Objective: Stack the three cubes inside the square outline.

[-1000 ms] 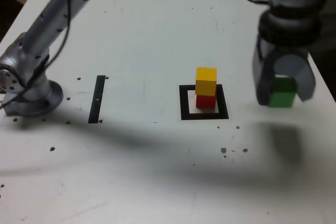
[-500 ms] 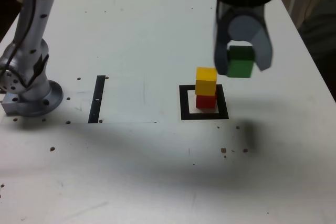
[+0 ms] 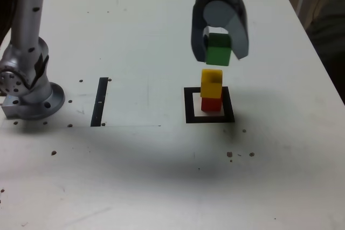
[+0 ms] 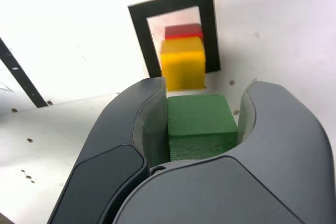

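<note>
Closed on green cube (image 3: 218, 50) — gap no wider than the block, end effector (image 4: 195, 124) loaded. Yellow cube (image 3: 211, 83) on red cube (image 3: 211, 104), inside square outline (image 3: 190, 105). Could topple all 3 if lowered off-centre or released too high.

The exterior view looks from off the arm, steeply down across the bench (image 3: 135, 171) (slanted enough to show its far edge), and stands back far enough to take in the arm's base (image 3: 35, 95). The wrist view looks closely past the fingers (image 4: 283, 119) at the bench. Both views share the square outline (image 3: 190, 106), the three cubes (image 3: 218, 50) and the black strip (image 3: 99, 102).
</note>
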